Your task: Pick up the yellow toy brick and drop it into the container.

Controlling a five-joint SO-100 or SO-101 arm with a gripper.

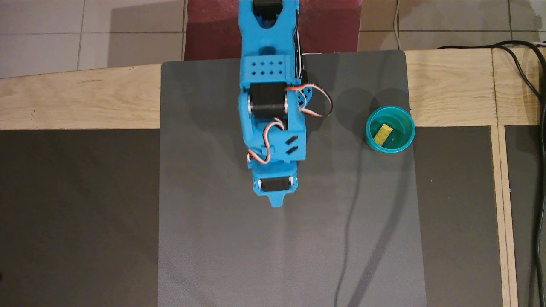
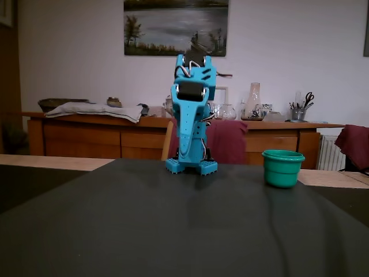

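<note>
- The brick (image 1: 384, 132) lies inside the cup (image 1: 372, 136), flat on the bottom with studs up and turned at a slant, as the overhead view shows.
- The cup (image 2: 282, 173) stands upright on the dark mat (image 1: 213, 238) near its right edge in the overhead view; in the fixed view only its rim and wall show, the brick being hidden.
- By how things lie, the drop looks done, so the step in hand is likely just resting the arm (image 1: 273, 106) clear of the cup.
- Doing that well means folding in along the mat's midline and keeping away from the cup side, so the cup is not nudged or tipped.
- The arm is folded over its base, well apart from the cup, with its forward tip pointing down the mat in the overhead view.
- In the fixed view the arm (image 2: 193, 115) stands tall and tucked, facing the camera.
- The gripper (image 1: 276, 200) holds nothing that can be seen; whether its jaws are apart or together cannot be told, since only a blue tip shows from above.
</note>
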